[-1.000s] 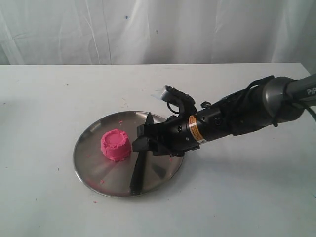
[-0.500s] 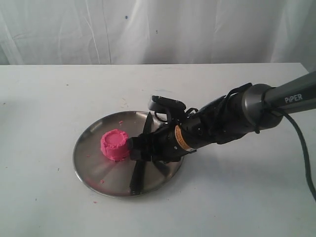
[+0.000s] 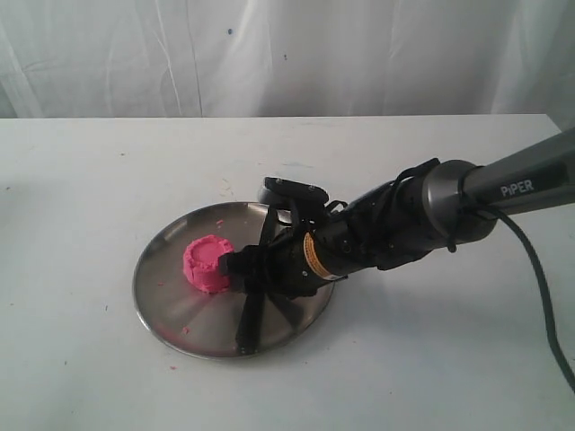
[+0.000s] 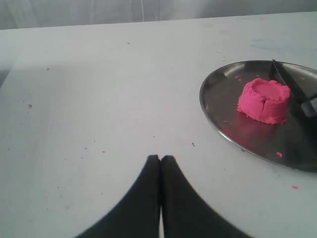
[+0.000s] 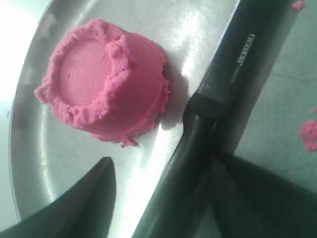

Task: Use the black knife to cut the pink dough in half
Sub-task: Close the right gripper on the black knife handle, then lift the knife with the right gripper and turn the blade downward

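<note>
Nothing is cut yet: the pink dough sits whole on the steel plate, with the black knife lying flat just beside it. The right claw is spread astride the knife's handle, not gripping it. The left claw is pressed together above the tabletop, well apart from the plate. Grasping, lifting and slicing all remain.

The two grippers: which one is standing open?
The right gripper, low over the steel plate: its fingers are spread to either side of the black knife's handle. The left gripper's fingers are pressed together above the table.
</note>
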Tool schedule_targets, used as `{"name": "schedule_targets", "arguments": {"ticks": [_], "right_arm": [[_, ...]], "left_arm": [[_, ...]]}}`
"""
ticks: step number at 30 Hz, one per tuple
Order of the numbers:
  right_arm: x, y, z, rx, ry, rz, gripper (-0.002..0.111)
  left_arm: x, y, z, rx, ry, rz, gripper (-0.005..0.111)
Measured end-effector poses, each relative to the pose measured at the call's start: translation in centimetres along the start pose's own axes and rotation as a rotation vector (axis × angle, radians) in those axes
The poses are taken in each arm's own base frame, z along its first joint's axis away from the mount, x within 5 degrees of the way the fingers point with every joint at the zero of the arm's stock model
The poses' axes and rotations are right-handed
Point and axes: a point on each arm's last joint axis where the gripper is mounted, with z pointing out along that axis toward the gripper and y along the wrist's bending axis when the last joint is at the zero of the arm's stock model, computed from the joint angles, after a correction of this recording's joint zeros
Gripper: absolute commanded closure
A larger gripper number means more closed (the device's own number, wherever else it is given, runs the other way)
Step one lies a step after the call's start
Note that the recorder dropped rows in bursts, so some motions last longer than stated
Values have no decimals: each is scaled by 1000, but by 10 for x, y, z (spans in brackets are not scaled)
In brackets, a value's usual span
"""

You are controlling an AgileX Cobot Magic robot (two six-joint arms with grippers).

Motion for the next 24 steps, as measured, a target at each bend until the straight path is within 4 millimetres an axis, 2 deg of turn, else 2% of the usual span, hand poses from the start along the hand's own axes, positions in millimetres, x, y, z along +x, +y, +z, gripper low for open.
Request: {"name": "schedule_targets", "arguments": {"ticks": [3, 5, 15, 24], "right_arm": [[5, 1, 10, 0, 17, 15, 58], [7, 3, 14, 8, 19, 14, 64], [9, 2, 19, 10, 20, 57, 105], [9, 4, 11, 46, 4, -1, 107]], "left_arm": [[0, 0, 0, 0, 0, 0, 107], [0, 0, 0, 0, 0, 0, 107], [0, 0, 0, 0, 0, 0, 107], [0, 0, 0, 0, 0, 0, 107]]}}
